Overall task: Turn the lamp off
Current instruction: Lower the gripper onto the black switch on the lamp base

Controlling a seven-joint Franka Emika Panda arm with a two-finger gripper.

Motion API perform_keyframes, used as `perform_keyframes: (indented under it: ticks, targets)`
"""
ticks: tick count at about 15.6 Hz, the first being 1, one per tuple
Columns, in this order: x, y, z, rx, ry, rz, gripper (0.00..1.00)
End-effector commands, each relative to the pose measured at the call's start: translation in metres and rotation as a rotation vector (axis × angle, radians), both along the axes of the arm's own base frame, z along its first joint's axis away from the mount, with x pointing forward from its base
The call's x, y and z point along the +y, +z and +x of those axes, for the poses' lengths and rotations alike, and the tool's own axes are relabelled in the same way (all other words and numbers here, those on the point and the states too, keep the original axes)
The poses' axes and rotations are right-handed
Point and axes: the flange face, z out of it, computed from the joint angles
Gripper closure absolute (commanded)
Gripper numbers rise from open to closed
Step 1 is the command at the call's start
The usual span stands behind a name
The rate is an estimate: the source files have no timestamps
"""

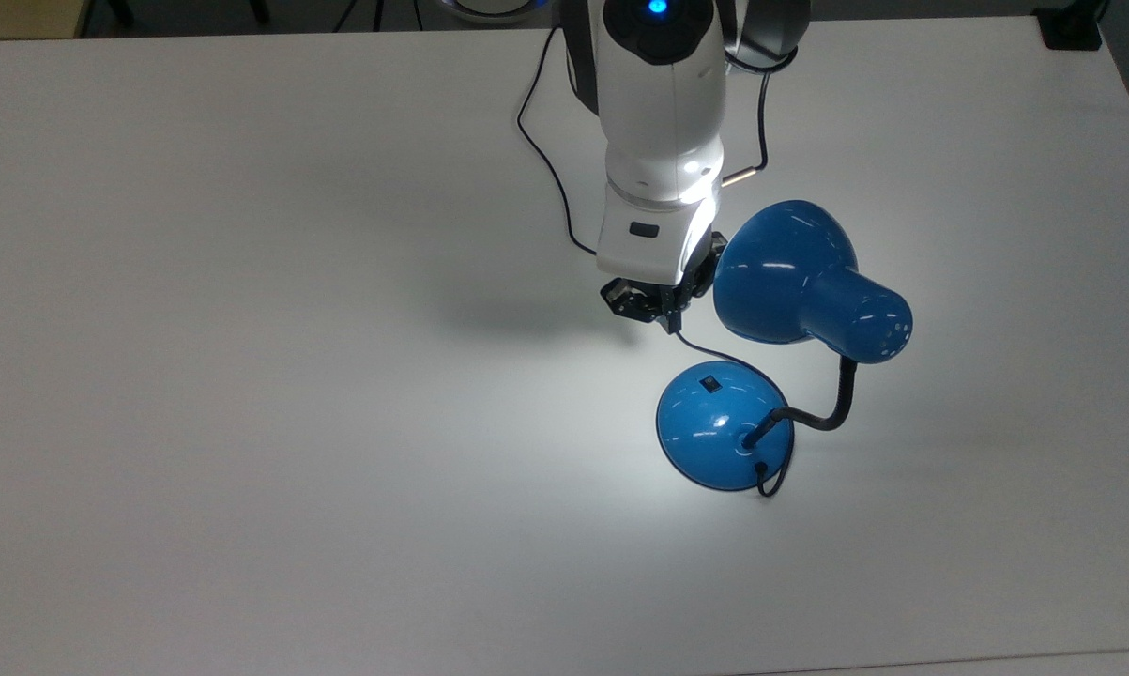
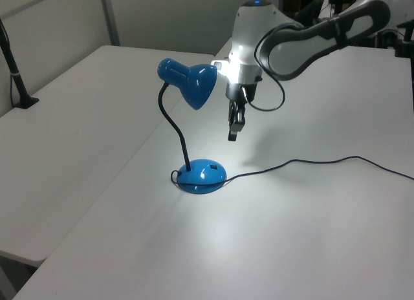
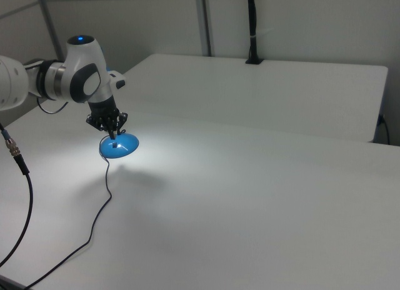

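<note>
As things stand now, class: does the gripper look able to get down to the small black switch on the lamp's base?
Probably yes. The gripper hangs above the table beside the shade, and the switch faces up on the base with nothing over it. The shade sits close, so it may need care.

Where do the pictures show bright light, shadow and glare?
Top view: a bright pool on the table around the lamp base, white glints on the blue shade, a soft arm shadow toward the top view's left of the gripper. Left view: glare on the white arm beside the shade.
</note>
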Motion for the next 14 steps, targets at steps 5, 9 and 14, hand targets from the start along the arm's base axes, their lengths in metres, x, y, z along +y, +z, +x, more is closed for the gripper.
perform_keyframes:
  ticks: [5,9,14]
  targets:
    - [0.026,-0.062,0.029,-0.096,0.041,-0.001,1.0]
    - [0.038,-0.071,0.025,-0.088,0.079,-0.007,1.0]
    - [0.034,-0.056,0.027,-0.106,0.072,0.004,1.0]
